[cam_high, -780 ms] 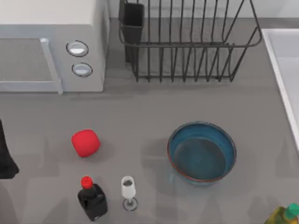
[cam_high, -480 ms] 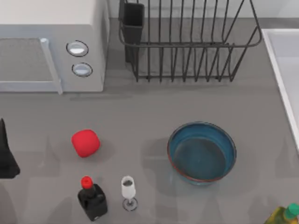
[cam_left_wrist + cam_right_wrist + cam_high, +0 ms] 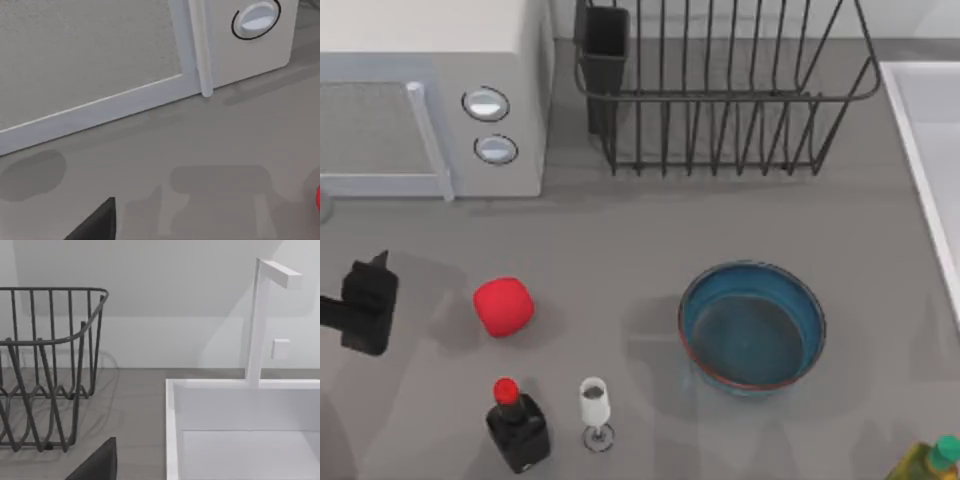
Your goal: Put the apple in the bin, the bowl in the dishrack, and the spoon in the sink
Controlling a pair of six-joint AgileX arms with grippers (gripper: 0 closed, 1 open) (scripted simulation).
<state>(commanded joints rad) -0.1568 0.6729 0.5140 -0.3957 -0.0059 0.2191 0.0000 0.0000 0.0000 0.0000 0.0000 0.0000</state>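
Note:
The bright-red apple (image 3: 503, 305) lies on the grey table left of centre; a sliver of it shows in the left wrist view (image 3: 318, 198). My left gripper (image 3: 368, 302) hovers just left of the apple, apart from it. The blue bowl (image 3: 752, 325) sits upright at centre right. The dark wire dishrack (image 3: 720, 90) stands at the back, also seen in the right wrist view (image 3: 45, 370). The white sink (image 3: 925, 120) runs along the right edge, with its basin (image 3: 240, 410) in the right wrist view. The spoon and the bin are out of view.
A white microwave (image 3: 430, 100) with two knobs fills the back left. A black bottle with a red cap (image 3: 518, 428) and a small wine glass (image 3: 595, 410) stand near the front, below the apple. A yellow-green bottle (image 3: 925, 462) sits at the front right corner.
My left gripper has come in from the table's left edge and moved right, toward the apple. The apple, the bowl and the bottles have not moved.

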